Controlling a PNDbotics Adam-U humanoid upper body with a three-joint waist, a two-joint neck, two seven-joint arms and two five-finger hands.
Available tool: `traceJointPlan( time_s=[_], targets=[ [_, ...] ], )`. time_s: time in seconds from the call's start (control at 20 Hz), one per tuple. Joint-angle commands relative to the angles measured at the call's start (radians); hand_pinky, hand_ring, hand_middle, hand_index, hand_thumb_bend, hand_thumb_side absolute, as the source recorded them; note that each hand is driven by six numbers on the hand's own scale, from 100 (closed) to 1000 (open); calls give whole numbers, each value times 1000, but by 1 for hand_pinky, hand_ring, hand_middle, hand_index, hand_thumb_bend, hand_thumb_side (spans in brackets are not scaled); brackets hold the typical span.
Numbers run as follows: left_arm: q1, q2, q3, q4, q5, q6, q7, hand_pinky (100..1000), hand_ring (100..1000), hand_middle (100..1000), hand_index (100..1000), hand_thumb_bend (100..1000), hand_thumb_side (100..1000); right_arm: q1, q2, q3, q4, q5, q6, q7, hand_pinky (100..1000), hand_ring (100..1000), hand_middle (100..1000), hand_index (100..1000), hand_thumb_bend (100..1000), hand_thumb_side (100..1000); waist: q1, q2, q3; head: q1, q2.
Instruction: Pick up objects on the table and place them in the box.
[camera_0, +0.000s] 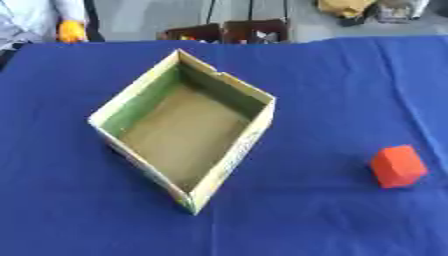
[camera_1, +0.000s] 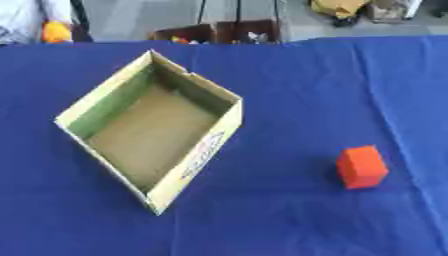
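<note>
An open cardboard box (camera_0: 229, 161) sits turned like a diamond on the blue tablecloth, left of centre, with a bare brown floor inside. A small orange-red block (camera_0: 398, 166) stands on the cloth to the right of the box, well apart from it. Neither of my hands shows in either view.
The blue cloth (camera_0: 332, 90) covers the whole table. Beyond its far edge stand dark brown crates (camera_0: 229, 31) holding small items. A person in a light top with an orange glove (camera_0: 70, 31) is at the far left corner, off the table.
</note>
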Motion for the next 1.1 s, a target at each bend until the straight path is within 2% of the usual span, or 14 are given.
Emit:
traceJointPlan(
  time_s=[0.05, 0.3, 0.6, 0.7, 1.1],
  targets=[
    [-9, 22, 6, -19, -2, 0, 3, 551, 716, 821, 914, 100, 994, -5, -21, -11, -18, 2, -20, -16, 840, 732, 720, 803, 100, 818, -11, -5, 0, -1, 2],
    [-8, 28, 8, -19, -3, 0, 7, 552, 716, 821, 914, 100, 994, 14, -80, -23, -18, 34, -13, -1, 834, 749, 741, 824, 100, 821, -15, -9, -6, 1, 0],
    [-2, 43, 9, -19, -3, 2, 12, 552, 716, 820, 914, 100, 992, 88, -281, -6, -18, 150, 63, 70, 816, 784, 776, 855, 181, 884, -21, -23, -27, 5, 4],
    [2, 50, 9, -19, -2, 3, 15, 553, 716, 820, 914, 100, 991, 115, -358, 7, -18, 185, 95, 94, 811, 799, 797, 870, 238, 931, -24, -31, -35, 5, 5],
    [15, 64, 9, -19, 0, -2, 20, 552, 716, 820, 914, 100, 987, 174, -591, 49, -18, 287, 194, 156, 789, 821, 835, 894, 320, 964, -26, -49, -43, 17, 5]
  ],
)
